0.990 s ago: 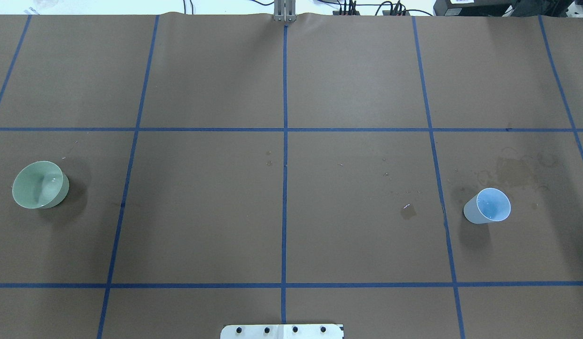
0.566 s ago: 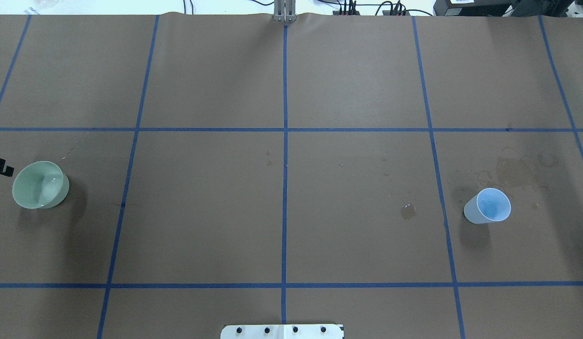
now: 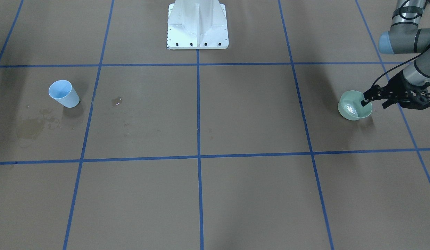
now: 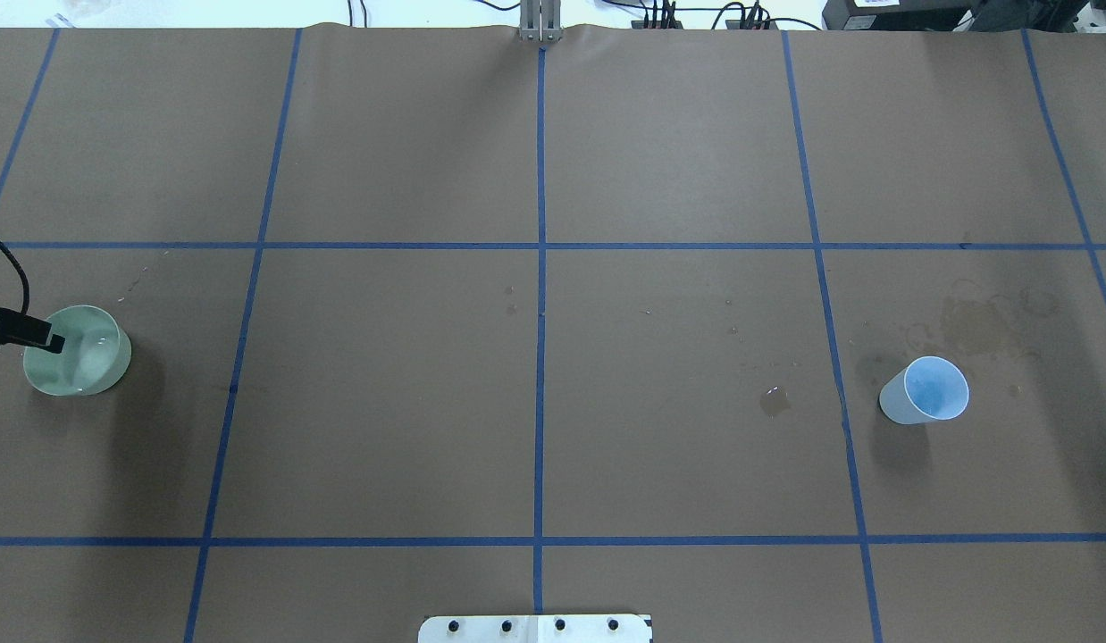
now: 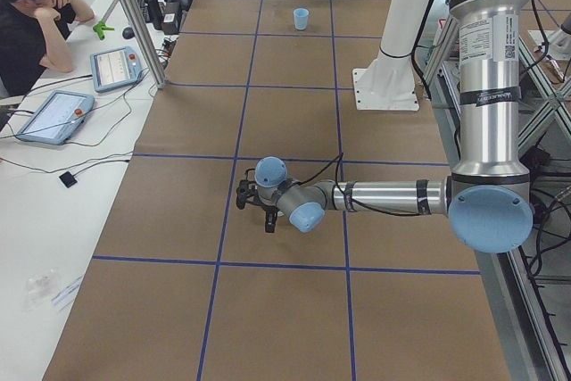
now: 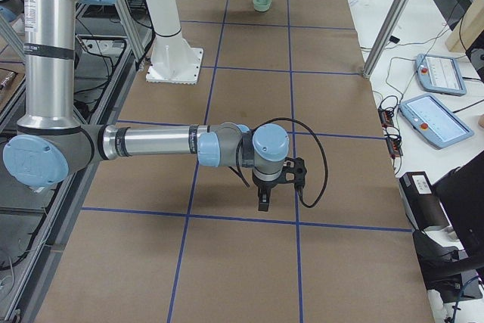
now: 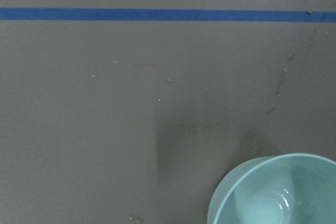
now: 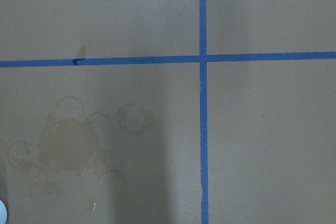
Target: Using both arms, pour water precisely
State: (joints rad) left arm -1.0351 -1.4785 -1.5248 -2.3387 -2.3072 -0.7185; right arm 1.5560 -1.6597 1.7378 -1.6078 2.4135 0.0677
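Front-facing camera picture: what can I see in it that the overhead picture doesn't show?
Only the front-facing view shows the left arm and the upright white pedestal. Only the overhead view shows plugs and cables past the table's far edge. Both show the green bowl, the blue cup and some of the left gripper at the bowl.

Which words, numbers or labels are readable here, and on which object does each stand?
No text reads clearly.
Sticker on the left arm: too blurred.
Sticker on the right arm: too blurred.
Teach pendant screens: too small.
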